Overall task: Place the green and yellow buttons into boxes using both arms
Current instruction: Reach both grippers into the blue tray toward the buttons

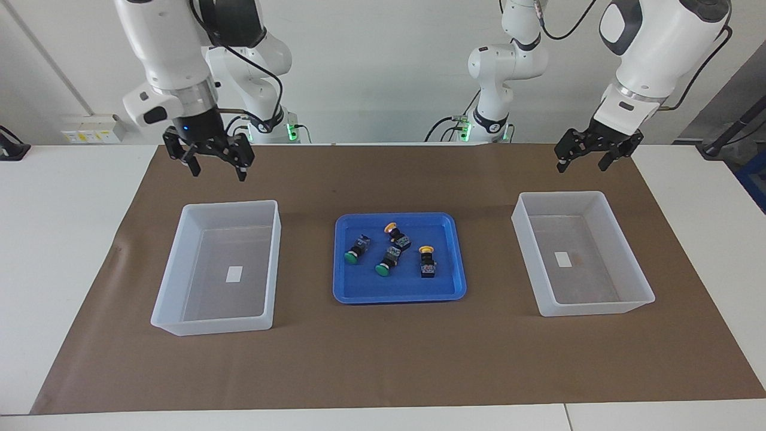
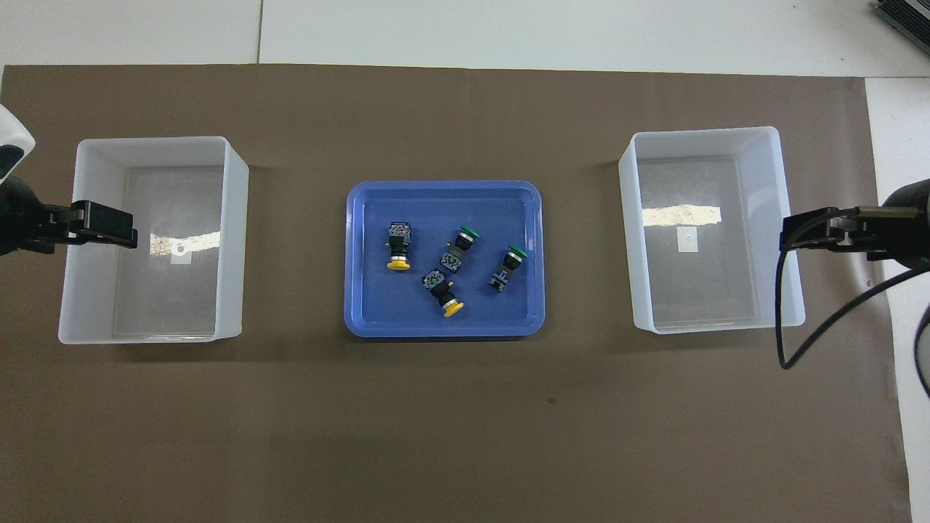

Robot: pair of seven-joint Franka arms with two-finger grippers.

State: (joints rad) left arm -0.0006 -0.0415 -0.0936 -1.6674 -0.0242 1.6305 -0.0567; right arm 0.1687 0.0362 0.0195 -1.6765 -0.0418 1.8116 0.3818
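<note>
While both sets of fingers [image 1: 215,167] [image 1: 579,163] hang spread wide and empty, I see four buttons [image 1: 390,252] below, between them. Each box [image 1: 179,287] [image 1: 628,263] sits just under one set.
</note>
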